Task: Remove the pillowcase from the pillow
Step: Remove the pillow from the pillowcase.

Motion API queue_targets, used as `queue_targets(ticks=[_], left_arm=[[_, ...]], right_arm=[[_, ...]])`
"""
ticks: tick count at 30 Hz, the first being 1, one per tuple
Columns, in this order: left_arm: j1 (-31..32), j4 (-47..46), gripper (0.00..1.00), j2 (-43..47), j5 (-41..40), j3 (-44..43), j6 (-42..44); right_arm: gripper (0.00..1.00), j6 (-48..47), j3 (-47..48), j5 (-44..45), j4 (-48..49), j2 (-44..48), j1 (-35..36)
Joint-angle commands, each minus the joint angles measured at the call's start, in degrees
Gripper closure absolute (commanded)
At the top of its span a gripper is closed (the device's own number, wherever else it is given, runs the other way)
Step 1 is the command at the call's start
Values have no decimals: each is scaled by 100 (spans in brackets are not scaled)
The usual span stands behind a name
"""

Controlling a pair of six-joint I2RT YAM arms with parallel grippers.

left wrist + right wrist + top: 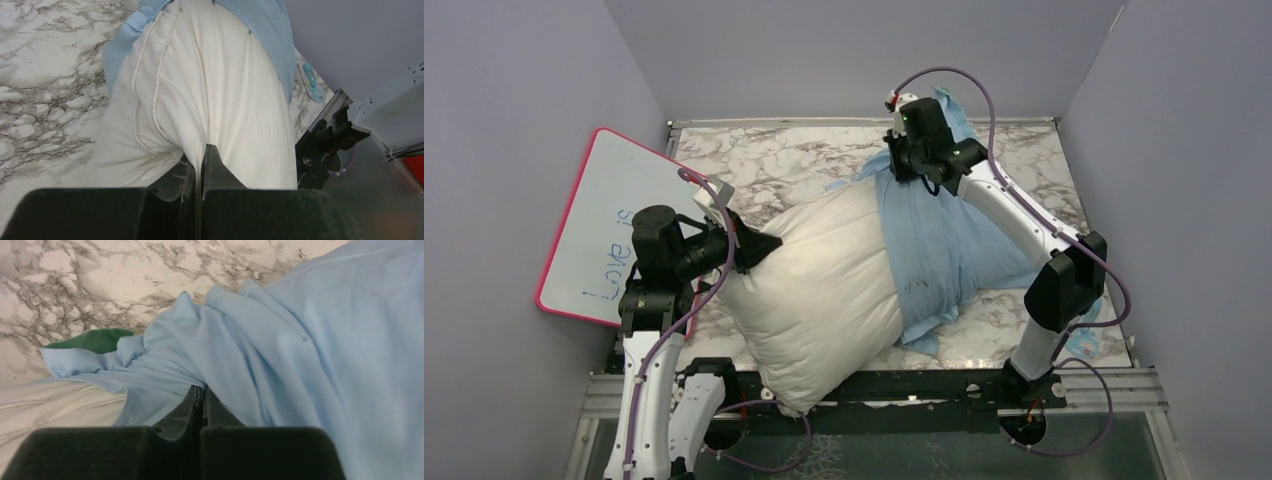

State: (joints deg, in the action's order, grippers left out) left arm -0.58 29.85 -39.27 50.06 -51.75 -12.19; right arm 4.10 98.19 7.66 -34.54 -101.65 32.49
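While I watch from the overhead camera, the pink-framed whiteboard leans against the left wall, just behind my left arm. That arm rises from its base at the near left corner, folds at the elbow, and turns its wrist level so it points rightward into the pillow's left end. The left gripper has its jaws pressed together on a pinch of the pillow's cream fabric. On the left wrist camera I see folds running into the fingertips.

The pillow lies diagonally on the marble table. Its bare near-left half hangs slightly over the table's front edge, and its piped seam shows in the wrist view. The pillowcase covers only the pillow's right, far half, light blue side out and bunched into long creases.

My right arm stands up from the near right corner, bends at the elbow, and stretches its forearm toward the far side, wrist tipped down over the pillowcase's far end. The right gripper is closed tight on the blue cloth. Its own camera shows the pillowcase gathering at the fingertips, with a flap of green inner face turned out at the left.
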Motion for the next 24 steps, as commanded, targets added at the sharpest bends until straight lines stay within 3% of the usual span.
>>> queue_targets(ticks=[1, 5, 9, 11, 16, 24], left_arm=[[40, 28, 100, 257, 313, -120, 16], [44, 68, 100, 262, 245, -92, 50], [44, 68, 100, 215, 110, -60, 57], [48, 67, 100, 157, -21, -36, 20], [48, 66, 100, -106, -559, 130, -120], [43, -599, 100, -1664, -1348, -382, -387]], right_arm=[[99, 54, 113, 1833, -130, -93, -959], [99, 315, -9, 1268, 68, 222, -1093], [79, 440, -232, -905, 104, 669, -1087], [75, 592, -491, -1697, 215, 1012, -1087], [49, 993, -1863, -3058, 1055, 2467, -1087], [33, 1883, -4342, -4468, 1739, 4500, -1081]])
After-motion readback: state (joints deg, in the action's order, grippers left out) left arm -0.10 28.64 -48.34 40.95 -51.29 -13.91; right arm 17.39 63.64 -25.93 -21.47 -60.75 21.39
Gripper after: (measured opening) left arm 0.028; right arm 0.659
